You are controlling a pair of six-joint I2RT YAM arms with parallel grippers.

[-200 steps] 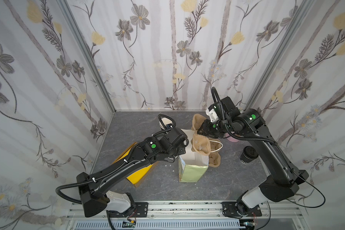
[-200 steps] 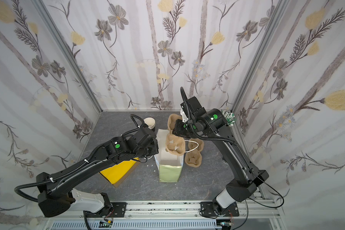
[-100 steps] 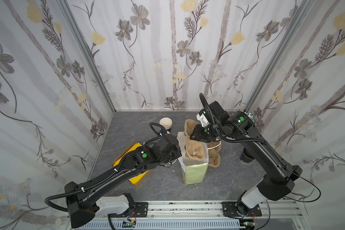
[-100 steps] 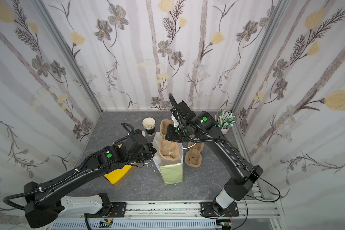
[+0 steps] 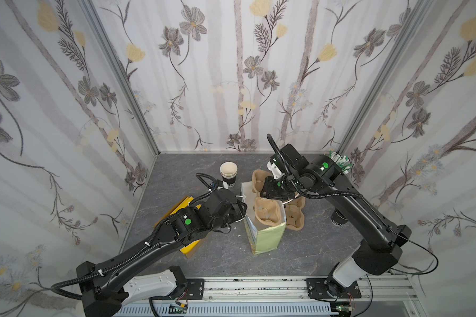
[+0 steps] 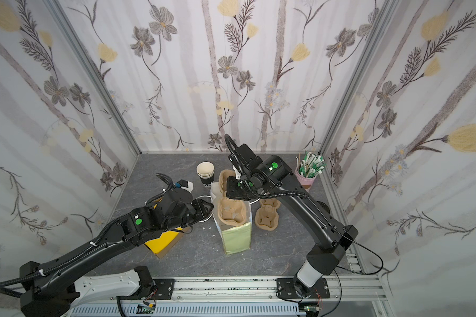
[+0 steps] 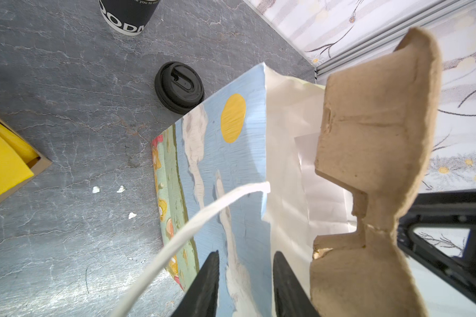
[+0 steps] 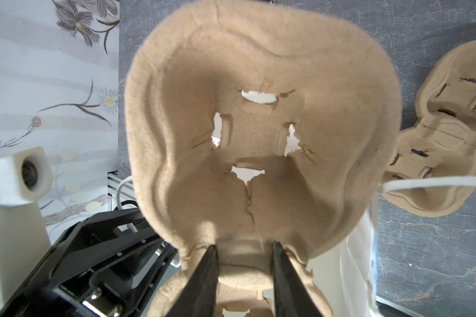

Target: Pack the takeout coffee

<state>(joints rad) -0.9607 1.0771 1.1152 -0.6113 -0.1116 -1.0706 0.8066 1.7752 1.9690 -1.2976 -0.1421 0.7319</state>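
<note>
R fingers (image 8: 208, 274) pinch pulp carrier (image 8: 259, 137) at bag (image 5: 264, 236) mouth. L fingers (image 7: 208, 280) parted, straddling bag rim, gripping nothing. Coffee cup (image 5: 338, 219) on table (image 5: 313, 255), partly hidden under R arm.

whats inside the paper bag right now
A brown pulp cup carrier, lower end in the bag, upper end sticking out. The bag's bottom is covered by it.

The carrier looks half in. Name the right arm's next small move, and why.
Probably ease the right gripper down: it is shut on the cup carrier, whose upper part stands above the rim of the paper bag. The left gripper is open astride the bag wall.
</note>
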